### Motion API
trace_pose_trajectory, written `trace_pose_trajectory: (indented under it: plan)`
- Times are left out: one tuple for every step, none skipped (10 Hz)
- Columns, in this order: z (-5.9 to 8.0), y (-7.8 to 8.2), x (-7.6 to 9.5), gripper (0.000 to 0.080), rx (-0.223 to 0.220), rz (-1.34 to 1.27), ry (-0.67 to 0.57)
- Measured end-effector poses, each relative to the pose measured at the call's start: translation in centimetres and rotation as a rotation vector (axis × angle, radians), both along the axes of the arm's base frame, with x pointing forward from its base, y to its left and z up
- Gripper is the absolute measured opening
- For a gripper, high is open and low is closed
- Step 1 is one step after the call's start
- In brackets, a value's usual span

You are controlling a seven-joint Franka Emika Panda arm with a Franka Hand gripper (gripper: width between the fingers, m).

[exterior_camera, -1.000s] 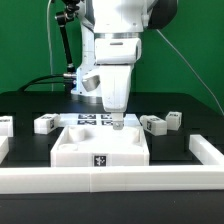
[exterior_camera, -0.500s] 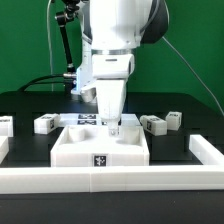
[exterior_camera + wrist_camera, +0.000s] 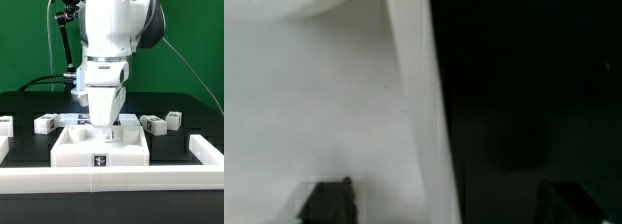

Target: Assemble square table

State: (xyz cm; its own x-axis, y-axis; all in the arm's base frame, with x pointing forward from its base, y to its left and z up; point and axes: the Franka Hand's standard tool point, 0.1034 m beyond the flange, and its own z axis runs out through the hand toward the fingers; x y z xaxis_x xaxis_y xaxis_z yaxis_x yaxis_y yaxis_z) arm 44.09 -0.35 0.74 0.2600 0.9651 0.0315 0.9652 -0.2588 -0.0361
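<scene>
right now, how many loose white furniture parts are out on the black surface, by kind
white plastic square tabletop slab: 1
short white blocky legs: 4 (two on the exterior view's left, two on its right)
total: 5

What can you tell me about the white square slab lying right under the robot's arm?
The square tabletop looks like white moulded plastic, a thick slab with a raised rim around a sunken face. A small black-and-white tag sits on its front side. It lies flat on the black table, just behind the long white rail. The tool hangs low over its far part, open; in the wrist view its fingers straddle one edge of the slab. Whether they touch it cannot be told.
</scene>
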Motion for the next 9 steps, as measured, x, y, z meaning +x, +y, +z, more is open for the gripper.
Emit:
trace_pose_trajectory:
  plan:
    - [0.00, -0.03, -0.01, 0.0385, 0.000, -0.001, 0.000]
    - [0.00, -0.04, -0.01, 0.0248, 0.000, -0.001, 0.000]
    - [0.00, -0.04, -0.01, 0.0248, 0.000, -0.001, 0.000]
    - [0.02, -0.06, 0.03, 0.0065, 0.000, -0.003, -0.001]
    - [0.02, -0.08, 0.03, 0.0057, 0.000, -0.003, -0.001]
    - [0.02, -0.08, 0.03, 0.0057, 0.000, -0.003, -0.001]
    - [0.02, -0.09, 0.03, 0.0057, 0.000, -0.003, -0.001]
    - [0.02, -0.09, 0.03, 0.0057, 0.000, -0.003, -0.001]
    - [0.02, -0.09, 0.03, 0.0057, 0.000, -0.003, -0.001]
